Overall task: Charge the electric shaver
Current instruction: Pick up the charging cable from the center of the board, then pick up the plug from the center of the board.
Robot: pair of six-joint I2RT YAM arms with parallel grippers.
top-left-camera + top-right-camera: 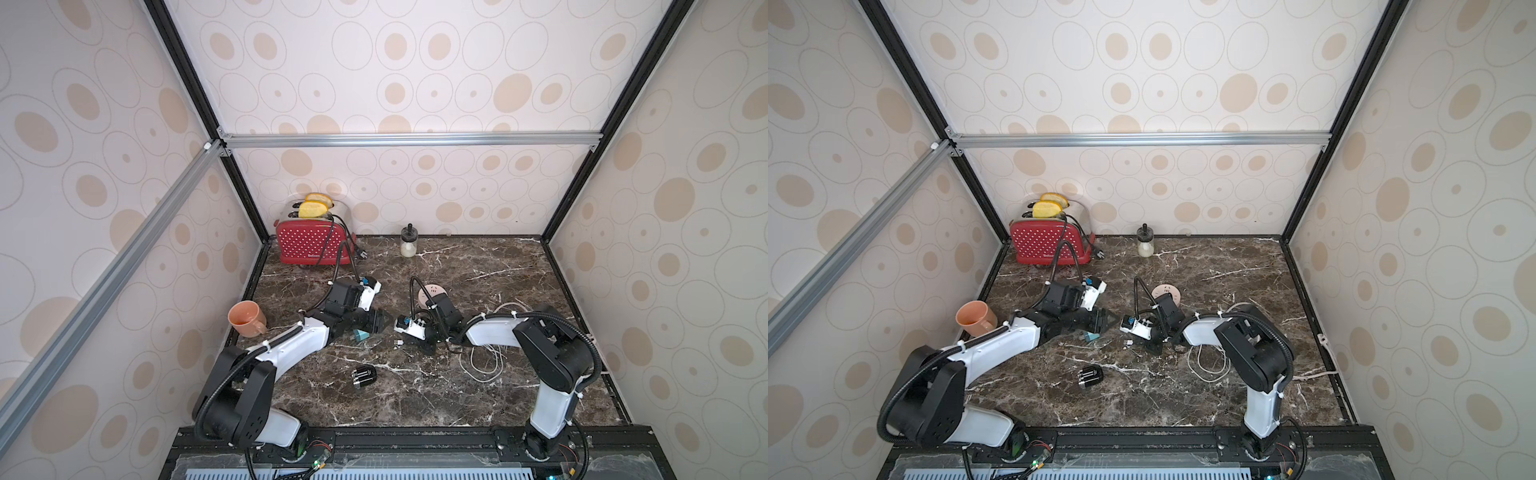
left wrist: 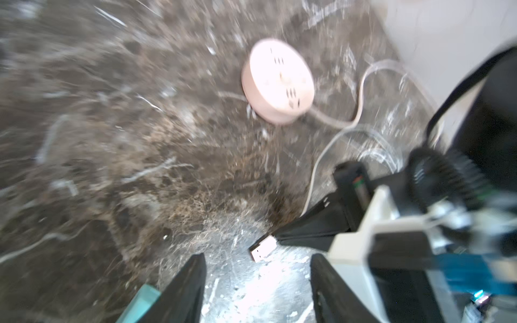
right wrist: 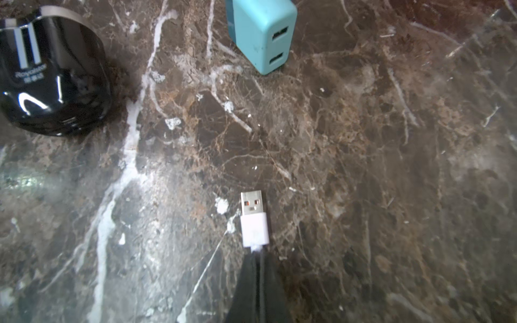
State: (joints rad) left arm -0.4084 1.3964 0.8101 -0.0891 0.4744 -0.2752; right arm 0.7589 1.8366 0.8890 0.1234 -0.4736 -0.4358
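Observation:
The electric shaver [image 1: 363, 376] [image 1: 1090, 377] [image 3: 53, 75], stubby and black with silvery stripes, lies on the marble top, apart from both grippers. My left gripper [image 1: 386, 320] [image 2: 257, 260] stands open with nothing between its fingers. The teal plug adapter [image 1: 360, 335] [image 3: 261, 33] lies just beside one of its fingers. My right gripper [image 1: 411, 341] [image 3: 256, 257] is shut on the white USB cable right behind its plug [image 3: 253, 218] [image 2: 263, 247]. That plug points toward the adapter and hangs close over the marble. The pink socket disc [image 1: 432, 291] [image 2: 278, 81] lies behind the right wrist.
The cable's loose coil [image 1: 484, 361] lies under the right arm. A red toaster [image 1: 309, 245] with bread stands at the back left. A small jar [image 1: 408, 243] stands by the back wall, and an orange mug [image 1: 245, 318] near the left wall.

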